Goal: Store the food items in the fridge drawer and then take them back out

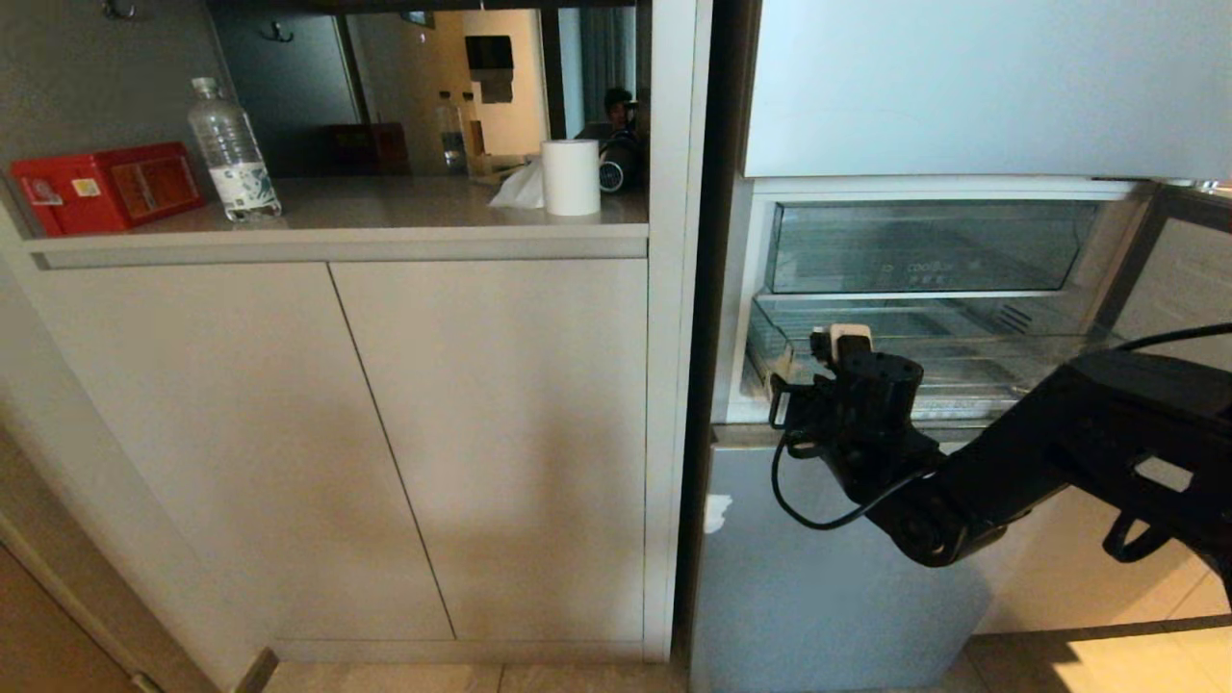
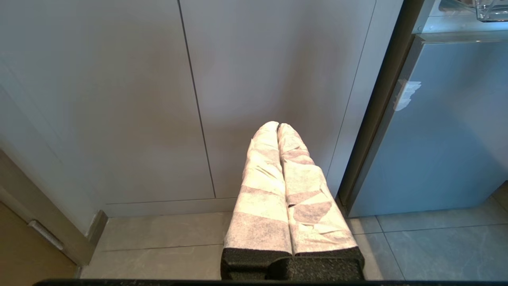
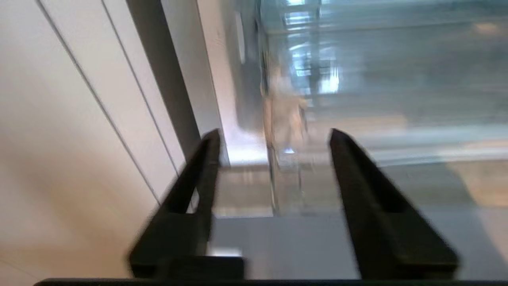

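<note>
Nearest, well above the floor, the left hand (image 2: 279, 127) points level at the cupboard doors (image 2: 190, 99), its two cloth-wrapped fingers (image 2: 262, 178) pressed together with nothing between them; only its own wrist view shows it, since it lies outside the head view. The right arm (image 1: 1059, 433) reaches in from the right, and its hand (image 3: 274, 139) stands at the left front corner of the fridge drawer (image 1: 962, 356). The head view shows only the black wrist and a pale tip there, while the right wrist view shows two dark fingers (image 3: 357, 174) spread apart with no food between them, the clear corner of the drawer lying in the gap; whether they touch it is lost in blur. The drawer is a wide, shallow bin of clear plastic with a ribbed floor, pulled out from the open fridge; above it sits a second clear compartment (image 1: 934, 245). No red food shows in any view, so where the items are I cannot tell. Further back and to the left, the counter (image 1: 385, 217) above the two cupboard doors carries one red box (image 1: 101, 188), one clear water bottle (image 1: 234, 154), one white paper roll (image 1: 571, 176) and crumpled tissue (image 1: 520, 190) touching it.
</note>
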